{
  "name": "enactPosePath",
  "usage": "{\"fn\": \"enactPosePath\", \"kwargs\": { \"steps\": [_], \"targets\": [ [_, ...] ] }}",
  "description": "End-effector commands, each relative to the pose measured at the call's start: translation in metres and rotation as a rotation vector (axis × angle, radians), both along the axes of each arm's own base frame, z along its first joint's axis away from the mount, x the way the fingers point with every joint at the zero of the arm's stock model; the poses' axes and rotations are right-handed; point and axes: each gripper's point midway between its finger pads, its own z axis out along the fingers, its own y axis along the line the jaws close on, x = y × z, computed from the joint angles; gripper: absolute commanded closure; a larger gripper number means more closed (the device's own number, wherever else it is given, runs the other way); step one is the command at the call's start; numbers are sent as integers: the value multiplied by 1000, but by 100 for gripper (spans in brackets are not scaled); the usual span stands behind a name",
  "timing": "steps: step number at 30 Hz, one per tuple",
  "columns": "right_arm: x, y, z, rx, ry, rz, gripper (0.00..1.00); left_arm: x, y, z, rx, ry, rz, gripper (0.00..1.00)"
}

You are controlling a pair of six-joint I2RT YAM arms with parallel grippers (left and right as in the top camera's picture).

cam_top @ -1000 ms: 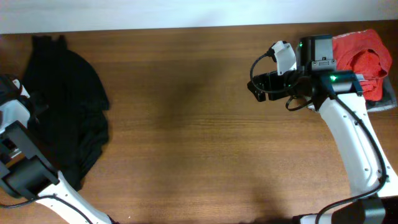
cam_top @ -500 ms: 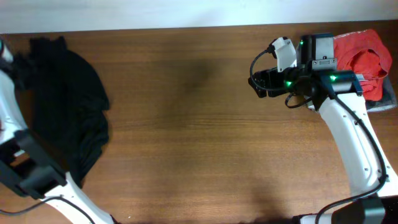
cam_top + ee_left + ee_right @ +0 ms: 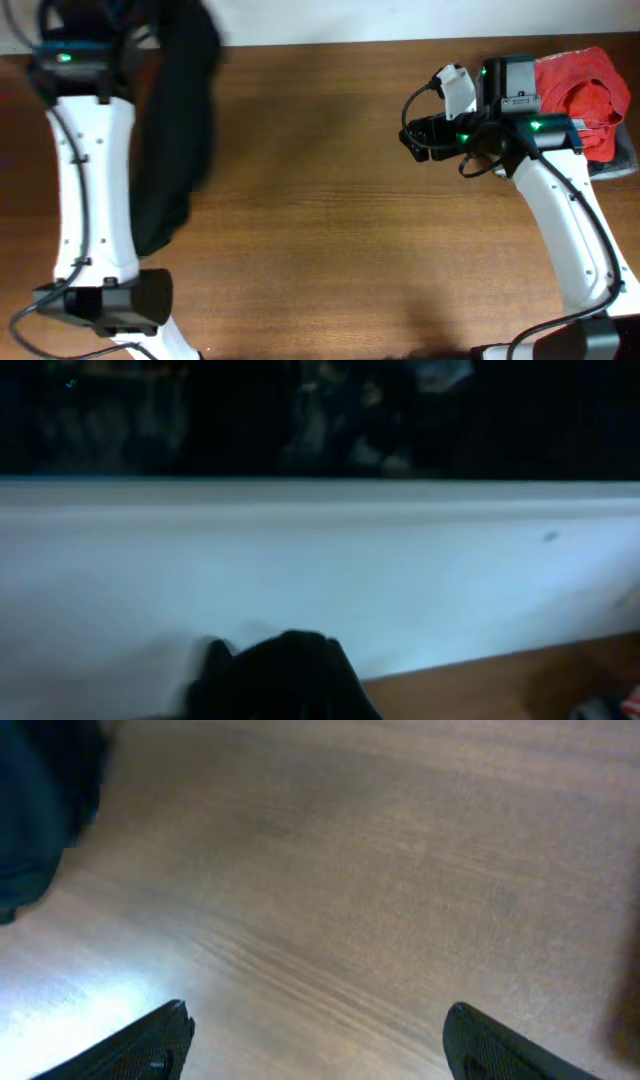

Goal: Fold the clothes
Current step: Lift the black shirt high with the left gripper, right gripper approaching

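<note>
No text, brand or number can be read; nothing legible is seen on the large soft black garment (image 3: 180,140); a pale patch (image 3: 517,101) on the dark grey block (image 3: 508,75) of the right arm (image 3: 560,205) is too small.

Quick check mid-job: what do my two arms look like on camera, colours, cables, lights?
Both arms have white, rounded link shells, left arm and right arm, with black joint housings. Green lights glow at the right wrist and left wrist. Black cables loop beside the right one. The right fingers are black and tapered.
</note>
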Motion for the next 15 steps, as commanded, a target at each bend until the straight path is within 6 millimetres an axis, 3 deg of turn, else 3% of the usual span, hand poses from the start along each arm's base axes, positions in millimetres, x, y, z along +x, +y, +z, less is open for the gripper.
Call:
{"fn": "enactPosePath", "kwargs": {
  "steps": [1,7,15],
  "targets": [
    [-2,5,11,16,-16,19,15,-2,-15,32,-9,-111,9,98],
    [-8,25,21,120,-16,98,15,-6,-39,67,-28,-257,-32,99],
    [-13,58,28,145,-50,190,15,-14,-64,87,-46,-338,-73,99]
  ]
}}
